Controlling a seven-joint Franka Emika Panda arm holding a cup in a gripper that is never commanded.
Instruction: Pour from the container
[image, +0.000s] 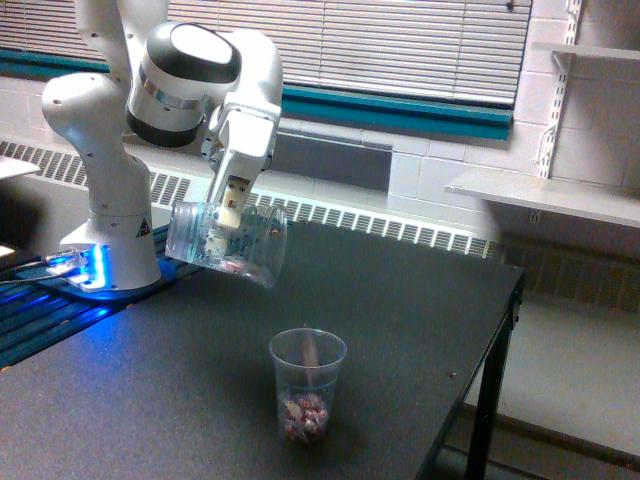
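Pour step, mid-tip: container (228, 245) held on its side above the table, mouth toward the exterior view's right and angled slightly down.

Container clear, only a few pinkish pcs visible low inside near the mouth. Gripper (229, 208) fingers clenched on container wall from above. Cup (307, 385) stands upright on black table (420, 300), below and to the exterior view's right of container mouth, well apart vertically; small heap of pinkish-red/white pcs at its bottom, one blurred streak inside, prob. a pc falling. To do well, in my judgement: keep mouth lined up over cup rim, add tilt slowly so last pcs slide not bounce, no sideways drift. Risk: pcs overshooting cup onto table.
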